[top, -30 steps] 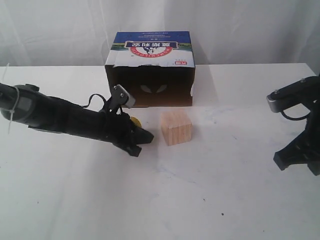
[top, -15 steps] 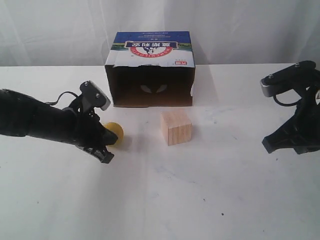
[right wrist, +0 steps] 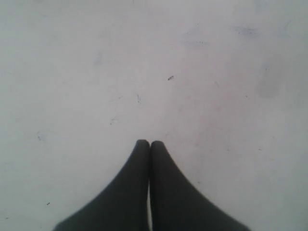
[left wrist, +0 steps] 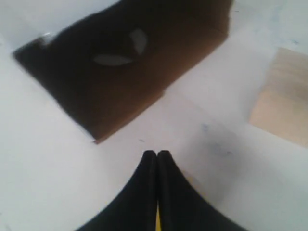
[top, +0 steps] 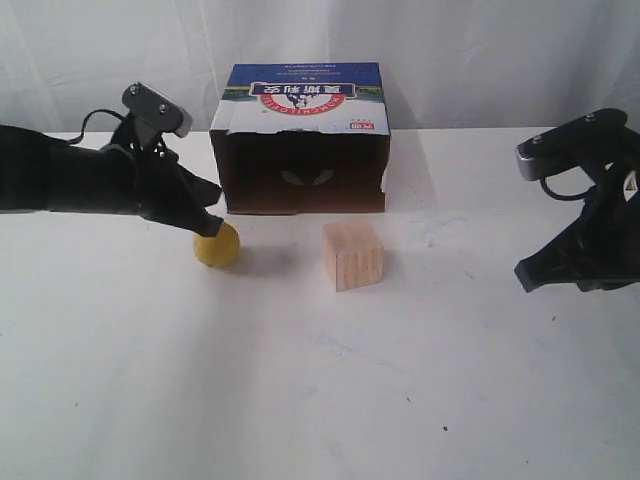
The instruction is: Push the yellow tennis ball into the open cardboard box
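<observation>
The yellow tennis ball rests on the white table, left of the pale wooden cube and in front of the open cardboard box's left corner. My left gripper is shut, its tips just above and behind the ball, touching or nearly touching its top. In the left wrist view only a yellow sliver of the ball shows between the closed fingers, with the box's dark opening ahead. My right gripper is shut, empty, over bare table at the far right.
The wooden cube stands in front of the box's opening, slightly right of its middle. A white curtain hangs behind the table. The right wrist view shows only scuffed white tabletop.
My left arm has swung back and up from beside the cube to above the ball. The ball has ended up left of where it was. The right arm shifted slightly inward.
</observation>
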Motion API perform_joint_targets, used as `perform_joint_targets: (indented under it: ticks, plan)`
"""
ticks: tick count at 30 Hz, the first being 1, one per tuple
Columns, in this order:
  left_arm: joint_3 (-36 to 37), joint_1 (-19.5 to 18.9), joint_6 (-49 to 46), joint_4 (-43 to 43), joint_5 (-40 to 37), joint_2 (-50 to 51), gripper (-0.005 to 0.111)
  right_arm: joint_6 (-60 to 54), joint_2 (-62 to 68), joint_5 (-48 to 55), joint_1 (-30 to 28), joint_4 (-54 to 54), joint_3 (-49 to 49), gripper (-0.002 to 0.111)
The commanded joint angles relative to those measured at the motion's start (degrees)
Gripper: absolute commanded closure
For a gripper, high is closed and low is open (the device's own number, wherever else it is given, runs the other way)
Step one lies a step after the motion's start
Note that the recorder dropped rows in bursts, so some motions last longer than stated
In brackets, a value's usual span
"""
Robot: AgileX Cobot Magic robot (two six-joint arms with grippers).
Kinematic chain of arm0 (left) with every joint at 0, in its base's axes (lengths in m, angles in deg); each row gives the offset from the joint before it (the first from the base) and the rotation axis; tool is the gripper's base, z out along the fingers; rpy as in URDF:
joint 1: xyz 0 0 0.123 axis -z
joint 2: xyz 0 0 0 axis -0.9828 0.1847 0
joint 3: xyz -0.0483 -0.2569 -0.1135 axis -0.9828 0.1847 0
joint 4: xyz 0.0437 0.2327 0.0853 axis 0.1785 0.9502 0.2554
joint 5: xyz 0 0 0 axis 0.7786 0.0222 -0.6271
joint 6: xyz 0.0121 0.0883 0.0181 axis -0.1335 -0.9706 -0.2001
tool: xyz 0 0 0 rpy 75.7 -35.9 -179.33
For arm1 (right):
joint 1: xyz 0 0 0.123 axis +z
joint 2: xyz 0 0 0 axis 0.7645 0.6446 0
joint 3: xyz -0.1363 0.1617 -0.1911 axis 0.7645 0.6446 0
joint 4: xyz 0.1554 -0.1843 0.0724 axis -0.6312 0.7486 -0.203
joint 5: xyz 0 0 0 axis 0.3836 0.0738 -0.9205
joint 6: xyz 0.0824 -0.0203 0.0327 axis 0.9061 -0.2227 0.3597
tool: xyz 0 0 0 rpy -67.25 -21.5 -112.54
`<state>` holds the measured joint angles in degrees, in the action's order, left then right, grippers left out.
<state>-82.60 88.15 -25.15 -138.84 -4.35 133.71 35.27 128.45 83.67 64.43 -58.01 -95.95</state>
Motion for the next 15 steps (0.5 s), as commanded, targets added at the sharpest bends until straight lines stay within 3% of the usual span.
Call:
perform_joint_targets:
  ticks: [1,5,15]
  plan:
    - [-5.70,-8.00,-5.19,-1.54,-9.42,7.26,0.107,0.41,0.00,-0.17,-0.30,-1.14,0.23,0.108]
    - [-8.29,-13.02,-1.30,-1.54,-26.21,13.26,0.107,0.41,0.00,1.38,-0.30,-1.26,0.23,0.108]
    - [-8.92,-11.52,-2.10,-1.54,-29.50,20.64,0.107,0.49,-0.11,3.68,-0.30,-2.57,0.23,0.108]
